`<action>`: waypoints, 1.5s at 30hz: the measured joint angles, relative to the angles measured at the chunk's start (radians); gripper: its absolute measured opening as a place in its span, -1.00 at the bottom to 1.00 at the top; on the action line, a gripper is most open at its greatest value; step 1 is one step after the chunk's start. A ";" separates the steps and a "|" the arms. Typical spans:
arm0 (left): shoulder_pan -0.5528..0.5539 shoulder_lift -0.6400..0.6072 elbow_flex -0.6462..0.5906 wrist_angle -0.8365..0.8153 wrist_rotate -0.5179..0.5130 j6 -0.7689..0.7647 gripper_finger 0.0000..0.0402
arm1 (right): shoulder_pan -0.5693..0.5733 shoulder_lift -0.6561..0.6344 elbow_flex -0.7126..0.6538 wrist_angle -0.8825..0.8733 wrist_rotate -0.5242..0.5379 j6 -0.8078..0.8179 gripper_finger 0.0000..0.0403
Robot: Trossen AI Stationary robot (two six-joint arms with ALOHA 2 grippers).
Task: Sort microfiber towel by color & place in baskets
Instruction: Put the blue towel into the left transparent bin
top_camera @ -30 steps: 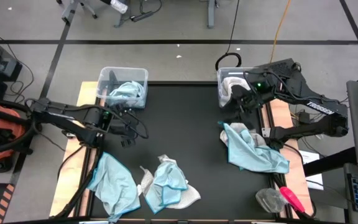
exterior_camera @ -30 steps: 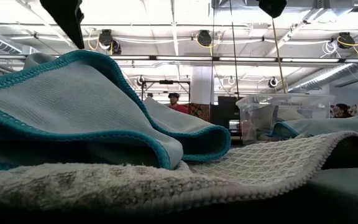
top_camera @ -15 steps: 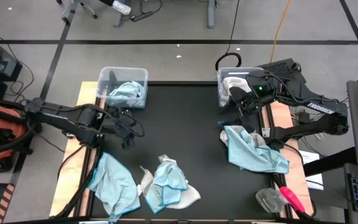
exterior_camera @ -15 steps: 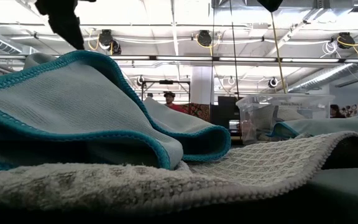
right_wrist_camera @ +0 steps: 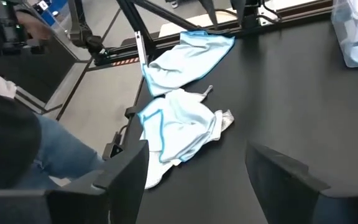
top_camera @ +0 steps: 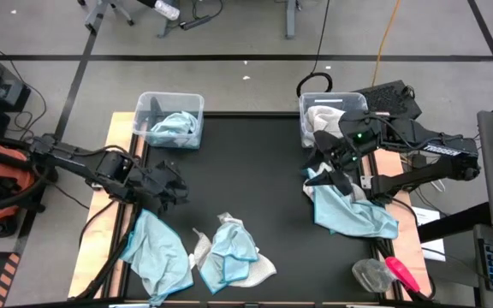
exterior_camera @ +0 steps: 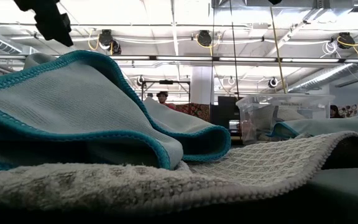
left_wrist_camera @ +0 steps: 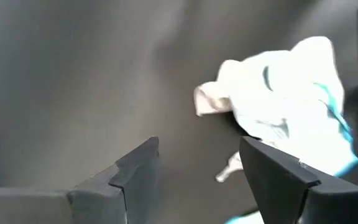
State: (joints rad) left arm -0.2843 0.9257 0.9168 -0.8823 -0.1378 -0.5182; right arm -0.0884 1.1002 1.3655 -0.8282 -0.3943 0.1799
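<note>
Two clear bins stand at the table's far edge. The left basket (top_camera: 169, 118) holds a blue towel, and the right basket (top_camera: 326, 115) holds a white one. A blue towel (top_camera: 157, 257) lies flat near the left front. A blue and white pile (top_camera: 229, 250) lies at the middle front, also in the left wrist view (left_wrist_camera: 284, 106) and the right wrist view (right_wrist_camera: 180, 127). A blue towel over a white one (top_camera: 349, 207) lies on the right. My left gripper (top_camera: 171, 190) hovers open beyond the left blue towel. My right gripper (top_camera: 327, 173) hovers open over the right pile's far edge.
A pink-handled tool and a grey object (top_camera: 383, 274) lie at the near right corner. Bare black mat (top_camera: 246, 171) spreads between the baskets and the piles. A seated person's leg (right_wrist_camera: 17, 149) shows beyond the table's near edge, and a person (exterior_camera: 162, 98) stands far behind.
My right gripper has drawn back from the right basket toward the near edge and now stands over the right pile's far edge. My left gripper has moved a little toward the near edge, closer to the left blue towel. No towel has moved.
</note>
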 joint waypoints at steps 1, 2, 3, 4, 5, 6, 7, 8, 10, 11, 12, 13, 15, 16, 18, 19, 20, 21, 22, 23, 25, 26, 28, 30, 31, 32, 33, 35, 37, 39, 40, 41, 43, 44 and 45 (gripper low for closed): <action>-0.009 0.000 -0.004 0.008 0.013 0.000 0.13 | 0.012 0.001 0.000 0.002 0.006 0.006 0.27; -0.019 0.000 -0.010 0.014 0.021 0.000 0.13 | 0.024 0.004 0.000 0.004 0.009 0.015 0.27; -0.028 0.001 -0.014 0.015 0.029 0.000 0.13 | 0.034 0.010 0.000 0.009 0.009 0.018 0.27; -0.038 0.001 -0.021 0.016 0.034 0.000 0.13 | 0.044 0.014 0.000 0.018 0.009 0.019 0.27; -0.049 0.002 -0.028 0.018 0.038 -0.001 0.13 | 0.054 0.015 0.000 0.019 0.009 0.020 0.27; -0.060 0.002 -0.037 0.020 0.041 -0.001 0.13 | 0.064 0.021 0.000 0.016 0.010 0.026 0.27; -0.070 0.001 -0.045 0.029 0.046 -0.009 0.13 | 0.074 0.029 0.000 0.021 0.009 0.036 0.27; -0.080 0.000 -0.052 0.040 0.049 -0.019 0.13 | 0.082 0.034 0.000 0.026 0.009 0.048 0.27; -0.100 -0.001 -0.066 0.057 0.059 -0.029 0.13 | 0.098 0.047 0.000 0.023 0.010 0.072 0.27; -0.114 -0.001 -0.071 0.069 0.065 -0.041 0.13 | 0.108 0.054 0.000 0.026 0.009 0.083 0.27; -0.127 0.000 -0.075 0.082 0.071 -0.051 0.13 | 0.117 0.060 0.000 0.025 0.010 0.094 0.27; -0.140 0.000 -0.079 0.092 0.079 -0.061 0.13 | 0.126 0.067 0.000 0.023 0.010 0.100 0.27; -0.176 -0.002 -0.088 0.126 0.086 -0.096 0.13 | 0.147 0.084 0.000 0.027 0.010 0.112 0.27; -0.196 -0.001 -0.092 0.138 0.087 -0.111 0.13 | 0.158 0.092 0.000 0.026 0.010 0.118 0.27; -0.240 -0.002 -0.106 0.167 0.089 -0.150 0.13 | 0.177 0.110 0.000 0.027 0.010 0.126 0.27; -0.262 -0.002 -0.113 0.181 0.089 -0.166 0.13 | 0.186 0.118 0.000 0.028 0.010 0.127 0.27; -0.284 -0.002 -0.120 0.194 0.088 -0.185 0.13 | 0.195 0.128 0.000 0.028 0.010 0.127 0.27; -0.305 -0.002 -0.127 0.201 0.087 -0.206 0.13 | 0.204 0.138 0.000 0.029 0.010 0.127 0.27; -0.326 0.000 -0.135 0.209 0.084 -0.222 0.13 | 0.212 0.148 0.000 0.033 0.011 0.127 0.26; -0.344 0.001 -0.140 0.215 0.083 -0.238 0.13 | 0.221 0.158 0.000 0.033 0.016 0.127 0.26; -0.378 0.005 -0.143 0.217 0.066 -0.265 0.13 | 0.238 0.178 0.000 0.033 0.029 0.127 0.23; -0.392 0.006 -0.143 0.220 0.056 -0.279 0.13 | 0.245 0.188 0.000 0.035 0.029 0.127 0.22; -0.414 0.009 -0.143 0.226 0.033 -0.300 0.13 | 0.258 0.209 0.000 0.047 0.029 0.127 0.18; -0.431 0.010 -0.143 0.236 0.013 -0.315 0.13 | 0.270 0.227 0.000 0.062 0.028 0.127 0.14; -0.439 0.010 -0.143 0.250 0.007 -0.315 0.13 | 0.275 0.237 0.000 0.069 0.028 0.127 0.13; -0.445 0.010 -0.143 0.266 0.001 -0.315 0.13 | 0.277 0.245 0.000 0.077 0.028 0.127 0.12; -0.449 0.010 -0.143 0.277 -0.005 -0.317 0.13 | 0.282 0.254 0.000 0.084 0.028 0.127 0.10; -0.457 0.010 -0.143 0.290 -0.020 -0.335 0.13 | 0.288 0.271 0.000 0.103 0.028 0.126 0.09; -0.462 0.011 -0.143 0.295 -0.030 -0.340 0.13 | 0.295 0.287 0.000 0.136 0.028 0.125 0.09; -0.465 0.015 -0.143 0.301 -0.038 -0.340 0.13 | 0.303 0.303 0.000 0.156 0.028 0.125 0.08; -0.465 0.019 -0.143 0.301 -0.039 -0.340 0.13 | 0.306 0.312 0.000 0.172 0.028 0.125 0.08; -0.465 0.025 -0.143 0.301 -0.039 -0.340 0.13 | 0.309 0.319 0.000 0.183 0.028 0.124 0.08; -0.465 0.042 -0.143 0.305 -0.034 -0.337 0.13 | 0.316 0.333 0.000 0.183 0.028 0.130 0.08; -0.465 0.053 -0.143 0.315 -0.022 -0.331 0.13 | 0.319 0.341 0.000 0.188 0.029 0.131 0.08; -0.466 0.065 -0.143 0.331 -0.008 -0.321 0.13 | 0.322 0.348 0.000 0.193 0.030 0.131 0.08</action>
State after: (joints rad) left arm -0.7502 0.9908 0.7742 -0.5508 -0.1459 -0.8392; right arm 0.2331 1.4480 1.3655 -0.6349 -0.3645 0.3111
